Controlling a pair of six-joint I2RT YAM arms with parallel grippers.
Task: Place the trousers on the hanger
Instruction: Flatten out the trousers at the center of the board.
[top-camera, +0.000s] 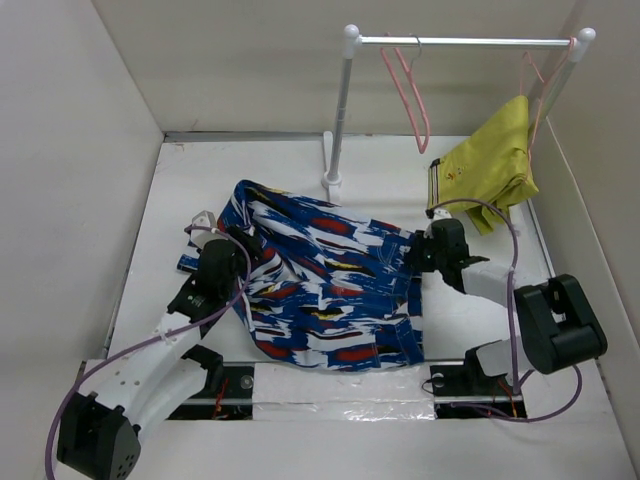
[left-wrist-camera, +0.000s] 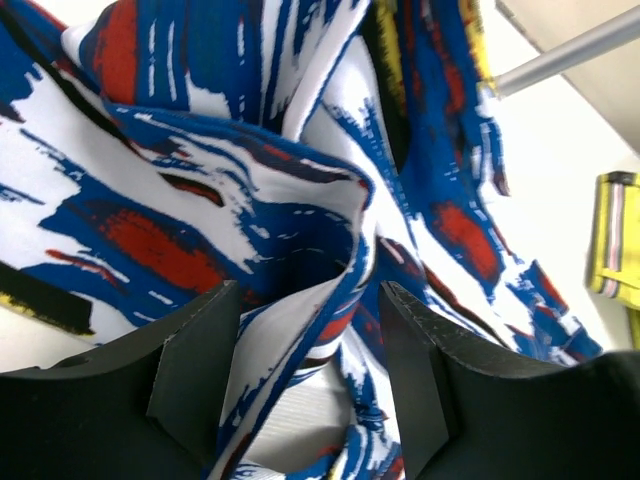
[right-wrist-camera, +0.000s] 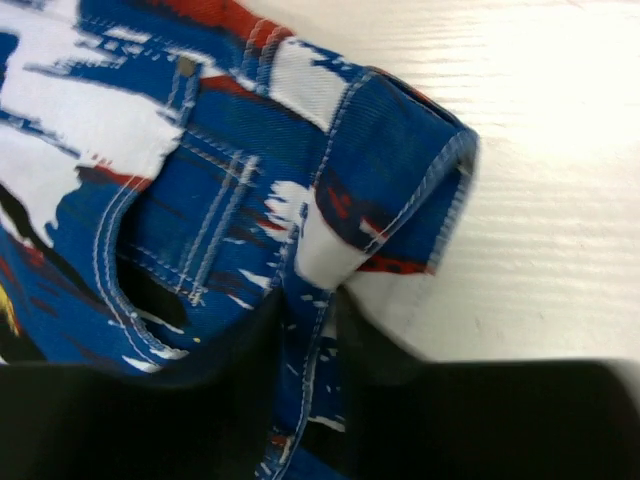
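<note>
Now trousers (top-camera: 320, 285) lie flat between both arms, left gripper (top-camera: 242, 262) wide around a 9 o'clock fold, right gripper (top-camera: 413, 257) nipping their 3 o'clock waistband; hanger (top-camera: 418, 100) hangs at 1 o'clock, nearer the right gripper.

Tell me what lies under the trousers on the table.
The trousers lie crumpled on the white table, which shows all round them. Whatever else may lie beneath the fabric is covered and cannot be seen.
</note>
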